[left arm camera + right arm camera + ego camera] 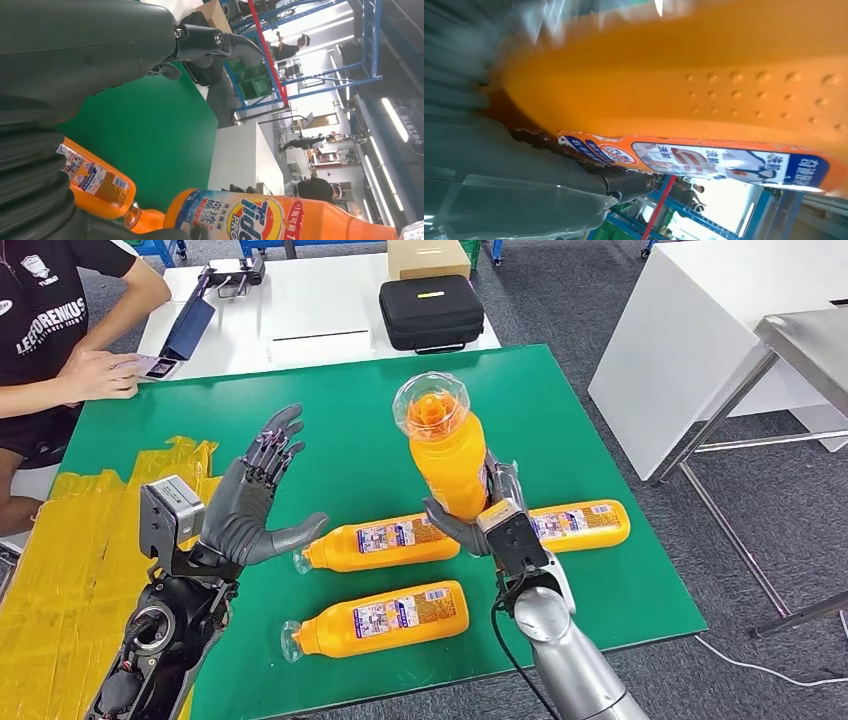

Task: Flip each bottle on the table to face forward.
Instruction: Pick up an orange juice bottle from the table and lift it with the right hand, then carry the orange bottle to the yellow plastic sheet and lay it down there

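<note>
My right hand (480,510) grips an orange detergent bottle (445,445) by its lower body and holds it upright above the green table (330,450), clear cap on top; the same bottle (704,85) fills the right wrist view. Three more orange bottles lie flat on the table: one (378,542) in the middle, one (380,618) near the front edge, and one (580,523) behind my right hand. My left hand (255,500) hovers open to the left of the middle bottle, fingers spread and empty. The held bottle's front label (255,215) faces the left wrist camera.
A person (55,330) sits at the far left with a hand on a card near a tablet. A white table behind holds a black case (430,312) and a cardboard box (428,257). Yellow tape (70,550) covers the left table corner. A metal table (800,350) stands right.
</note>
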You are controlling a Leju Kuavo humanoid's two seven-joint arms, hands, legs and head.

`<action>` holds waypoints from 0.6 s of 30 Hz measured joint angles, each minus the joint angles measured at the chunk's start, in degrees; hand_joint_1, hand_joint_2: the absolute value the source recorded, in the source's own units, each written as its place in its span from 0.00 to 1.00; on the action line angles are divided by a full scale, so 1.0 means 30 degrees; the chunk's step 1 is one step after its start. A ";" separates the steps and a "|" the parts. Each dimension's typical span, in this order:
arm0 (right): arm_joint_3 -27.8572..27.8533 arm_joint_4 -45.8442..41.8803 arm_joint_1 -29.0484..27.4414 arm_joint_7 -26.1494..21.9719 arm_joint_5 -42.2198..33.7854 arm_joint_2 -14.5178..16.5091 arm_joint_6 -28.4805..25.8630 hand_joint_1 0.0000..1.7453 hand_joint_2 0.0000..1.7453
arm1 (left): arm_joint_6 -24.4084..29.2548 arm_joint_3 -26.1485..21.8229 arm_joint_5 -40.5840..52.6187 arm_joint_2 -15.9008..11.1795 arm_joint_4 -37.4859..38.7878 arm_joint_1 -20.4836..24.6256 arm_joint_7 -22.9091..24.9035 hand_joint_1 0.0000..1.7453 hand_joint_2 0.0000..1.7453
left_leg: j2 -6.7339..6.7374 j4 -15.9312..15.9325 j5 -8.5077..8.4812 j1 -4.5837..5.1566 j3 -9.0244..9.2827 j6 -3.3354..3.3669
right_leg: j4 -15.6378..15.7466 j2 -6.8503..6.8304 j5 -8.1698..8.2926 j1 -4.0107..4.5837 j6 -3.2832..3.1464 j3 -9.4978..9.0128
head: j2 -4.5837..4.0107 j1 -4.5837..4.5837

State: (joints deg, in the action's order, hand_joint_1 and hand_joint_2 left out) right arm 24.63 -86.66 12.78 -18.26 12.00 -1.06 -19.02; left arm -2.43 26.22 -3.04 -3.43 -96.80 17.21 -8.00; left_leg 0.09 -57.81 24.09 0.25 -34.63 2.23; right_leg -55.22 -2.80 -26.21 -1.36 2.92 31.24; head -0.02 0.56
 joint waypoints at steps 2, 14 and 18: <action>0.0031 0.0065 0.0012 -0.0004 -0.0016 0.0004 0.0009 1.00 1.00 | 0.0002 0.0016 -0.0009 0.0000 0.0000 0.0001 -0.0005 0.00 1.00 | 0.0000 0.0000 0.0000 -0.0001 0.0000 0.0000 | -0.0001 0.0000 0.0000 0.0001 0.0000 -0.0002 | 0.0000 0.0000; 0.1951 0.1428 0.1572 -0.0068 0.0193 0.0614 0.0534 1.00 1.00 | -0.0047 0.0080 -0.0306 0.0002 -0.0007 -0.0001 -0.0379 0.00 1.00 | 0.0005 0.0000 -0.0001 -0.0004 -0.0001 0.0000 | -0.0003 0.0003 0.0000 0.0001 0.0000 0.0000 | 0.0000 0.0000; 0.3113 0.2107 0.2492 0.0305 0.1403 0.1058 0.1091 1.00 1.00 | -0.0198 0.0111 -0.0355 0.0100 -0.0018 0.0004 -0.0468 0.00 1.00 | 0.0008 0.0000 -0.0001 -0.0004 0.0001 -0.0001 | -0.0005 0.0006 0.0000 0.0001 0.0000 0.0001 | 0.0002 -0.0002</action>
State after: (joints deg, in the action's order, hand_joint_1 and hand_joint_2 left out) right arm 33.97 -80.34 20.25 -17.34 16.21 2.11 -15.74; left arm -3.03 26.55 -4.10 -3.13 -96.86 17.23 -9.40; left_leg 0.11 -57.81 24.08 0.23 -34.62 2.22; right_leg -55.24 -2.78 -26.21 -1.36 2.92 31.24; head -0.02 0.55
